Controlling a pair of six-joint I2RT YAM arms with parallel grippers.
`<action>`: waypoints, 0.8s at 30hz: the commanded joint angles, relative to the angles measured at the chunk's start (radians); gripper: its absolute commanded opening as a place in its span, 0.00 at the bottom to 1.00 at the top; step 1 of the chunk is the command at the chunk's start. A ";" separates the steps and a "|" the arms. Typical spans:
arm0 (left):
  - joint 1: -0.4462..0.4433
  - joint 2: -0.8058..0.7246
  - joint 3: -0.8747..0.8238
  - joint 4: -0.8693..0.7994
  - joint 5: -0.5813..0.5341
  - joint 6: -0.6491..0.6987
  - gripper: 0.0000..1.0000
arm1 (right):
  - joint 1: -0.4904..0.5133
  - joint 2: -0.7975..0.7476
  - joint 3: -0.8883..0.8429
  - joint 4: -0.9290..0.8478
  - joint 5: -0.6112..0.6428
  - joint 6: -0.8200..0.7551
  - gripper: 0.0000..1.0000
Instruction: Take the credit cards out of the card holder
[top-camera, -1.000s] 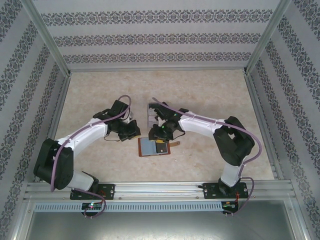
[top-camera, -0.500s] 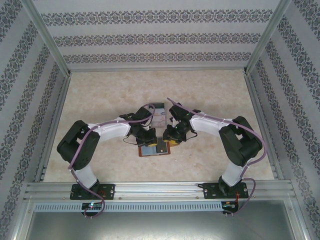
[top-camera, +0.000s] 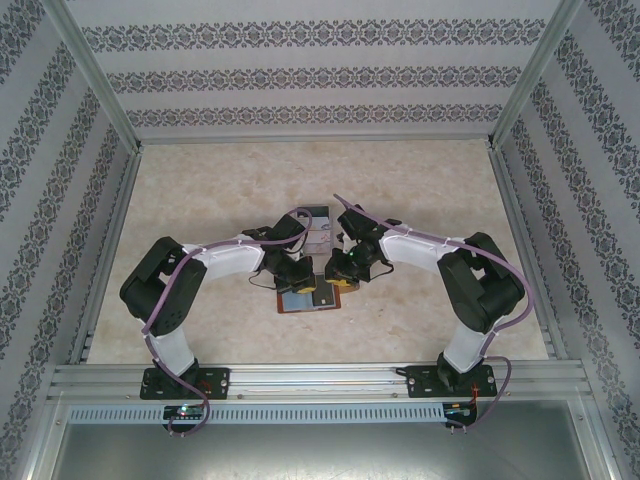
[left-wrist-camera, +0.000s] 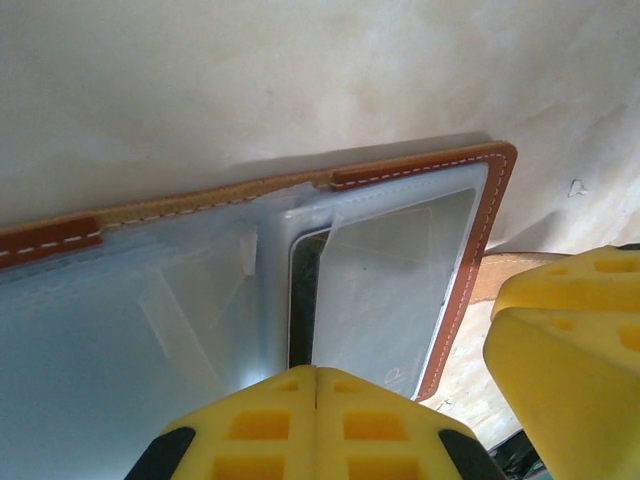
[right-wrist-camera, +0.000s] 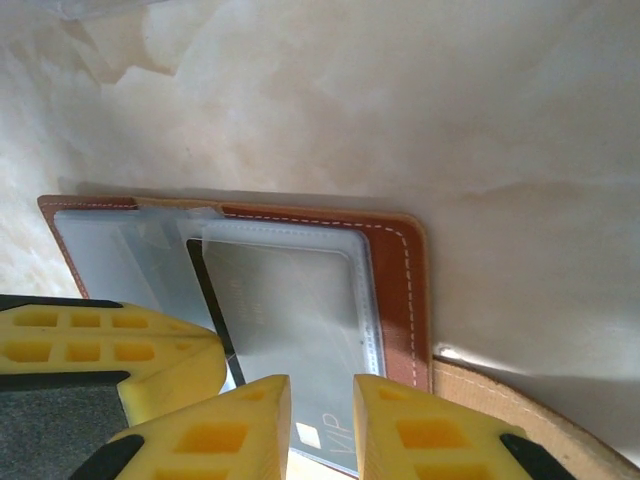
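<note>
Top view, bench: we see a pale marbled bench (top-camera: 200, 190) inside patterned walls, and both arms reach in to meet near its middle.
Top view, card holder: the brown leather card holder (top-camera: 305, 301) lies open and flat on the bench, on the near side of the two hands.
Top view, hands: the left hand (top-camera: 296, 272) is over the holder's left half and the right hand (top-camera: 341, 270) over its right half; from here we cannot tell how their jaws stand.
Top view, beyond the hands: a small pale rectangular object (top-camera: 318, 228) with pinkish print sits just past them; we cannot tell what it is.
Left wrist, hand: the left hand (left-wrist-camera: 315, 392) has its yellow fingertips pressed together with no gap, and we see nothing between them.
Left wrist, card holder: the stitched brown edge of the card holder (left-wrist-camera: 420, 170) and its clear pockets (left-wrist-camera: 390, 290) lie right under those fingertips.
Right wrist, hand: the right hand (right-wrist-camera: 322, 400) keeps a narrow gap between its yellow fingers, low over the card holder (right-wrist-camera: 395, 290).
Right wrist, credit card: through that gap we see a credit card (right-wrist-camera: 330, 440) printed "VIP", its far part tucked under a clear pocket; we cannot tell whether the fingers touch it.
Right wrist, snap tab: the tan snap tab (right-wrist-camera: 520, 400) juts from the holder's right edge onto the bench.
</note>
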 joint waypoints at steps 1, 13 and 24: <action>-0.005 0.010 -0.003 0.005 -0.012 0.002 0.00 | 0.006 0.028 0.011 0.023 -0.033 -0.008 0.25; -0.005 -0.005 -0.044 0.011 -0.024 0.014 0.00 | 0.014 0.082 0.010 0.019 -0.012 -0.014 0.25; -0.004 -0.053 -0.081 0.032 -0.030 0.025 0.00 | 0.014 0.078 -0.006 0.004 0.017 -0.021 0.25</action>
